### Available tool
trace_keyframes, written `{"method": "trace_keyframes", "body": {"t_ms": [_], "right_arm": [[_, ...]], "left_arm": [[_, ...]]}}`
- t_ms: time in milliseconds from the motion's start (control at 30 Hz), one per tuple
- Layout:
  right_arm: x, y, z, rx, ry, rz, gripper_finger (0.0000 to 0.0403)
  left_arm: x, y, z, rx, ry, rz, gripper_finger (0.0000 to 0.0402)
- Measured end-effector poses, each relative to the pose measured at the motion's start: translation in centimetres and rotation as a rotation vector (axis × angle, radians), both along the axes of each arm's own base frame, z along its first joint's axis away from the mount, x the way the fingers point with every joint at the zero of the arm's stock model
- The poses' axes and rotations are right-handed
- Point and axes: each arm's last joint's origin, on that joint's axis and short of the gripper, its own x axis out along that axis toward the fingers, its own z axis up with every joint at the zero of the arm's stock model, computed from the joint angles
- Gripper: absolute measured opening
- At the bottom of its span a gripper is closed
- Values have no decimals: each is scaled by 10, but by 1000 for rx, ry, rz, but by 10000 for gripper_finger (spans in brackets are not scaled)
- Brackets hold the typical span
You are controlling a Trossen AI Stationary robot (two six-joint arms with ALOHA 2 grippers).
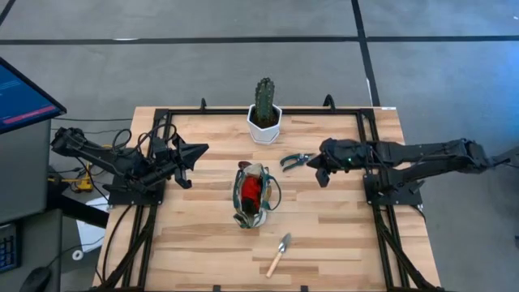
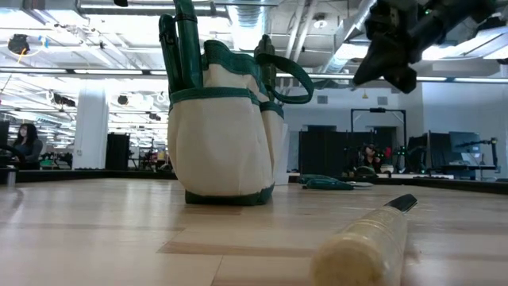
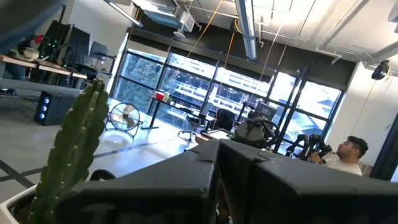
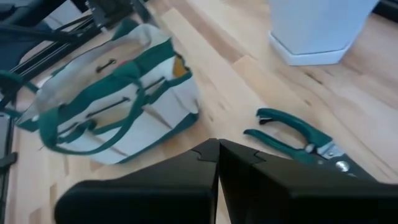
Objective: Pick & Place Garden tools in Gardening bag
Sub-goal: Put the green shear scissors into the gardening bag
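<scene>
High view showed us the gardening bag (image 1: 253, 197) standing upright near the middle of the wooden counter (image 1: 203, 235), cream fabric with green trim and loop handles, a red item visible inside its open top. In the low view we noted a green handle (image 2: 187, 44) rising from a pocket on the bag's side.

We found the green-handled pruning shears (image 1: 295, 160) lying flat on the counter, between the bag and the right hand (image 1: 315, 169) and just beside that hand's tip. A trowel (image 1: 279, 254) with a wooden handle lay on its own nearer the counter's front edge, well apart from the bag and both hands.

We recorded the right hand hovering above the counter beside the shears, its fingers pressed together and holding nothing. The left hand (image 1: 197, 151) sat on the bag's other side, apart from it, pointing toward the counter's middle, fingers likewise pressed together and empty.

At the counter's far side we observed a green cactus (image 1: 264, 102) in a white hexagonal pot (image 1: 264, 126), apart from the bag.
</scene>
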Motion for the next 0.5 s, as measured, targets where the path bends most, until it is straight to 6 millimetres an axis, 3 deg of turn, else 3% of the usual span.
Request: {"method": "trace_keyframes", "body": {"t_ms": [267,500], "right_arm": [[1,6,0,12,-4,54,0],[6,1,-2,-2,-4,19,0]], "left_arm": [[0,0,0,0,0,0,1],[0,0,-3,4,9,0,1]]}}
